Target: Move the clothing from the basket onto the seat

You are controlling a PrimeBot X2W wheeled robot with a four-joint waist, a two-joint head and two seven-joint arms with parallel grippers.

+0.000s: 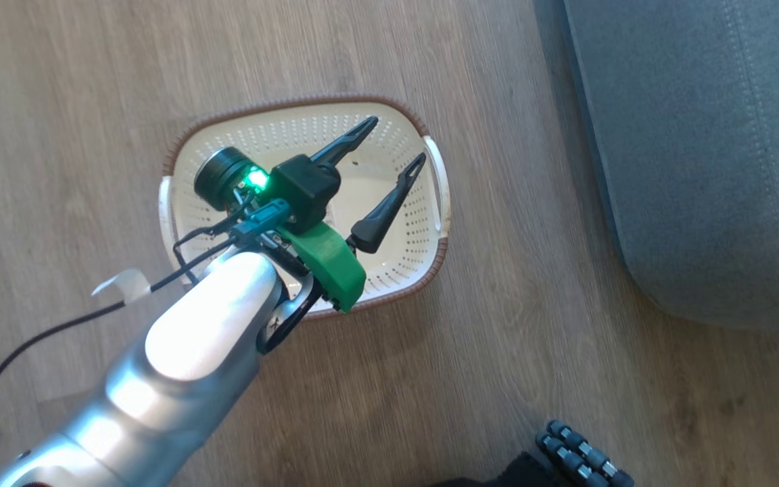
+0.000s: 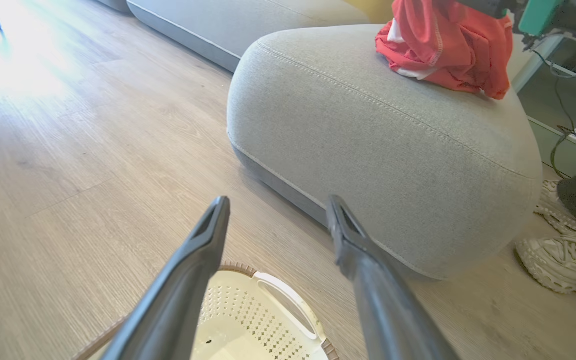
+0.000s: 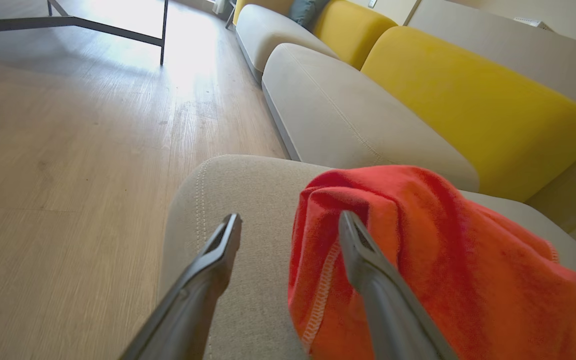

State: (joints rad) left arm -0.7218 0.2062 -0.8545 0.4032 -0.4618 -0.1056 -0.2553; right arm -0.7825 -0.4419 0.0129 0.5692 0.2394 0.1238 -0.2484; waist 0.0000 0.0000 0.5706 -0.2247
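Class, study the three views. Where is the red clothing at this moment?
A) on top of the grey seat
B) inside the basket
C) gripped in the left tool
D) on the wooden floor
A: the clothing sits bunched on top of the seat, and the left tool hangs open over the basket, gripping nothing.

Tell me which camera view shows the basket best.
The head view: it looks down on the whole basket, though the left gripper hangs over it. The left wrist view gives one end with a white handle.
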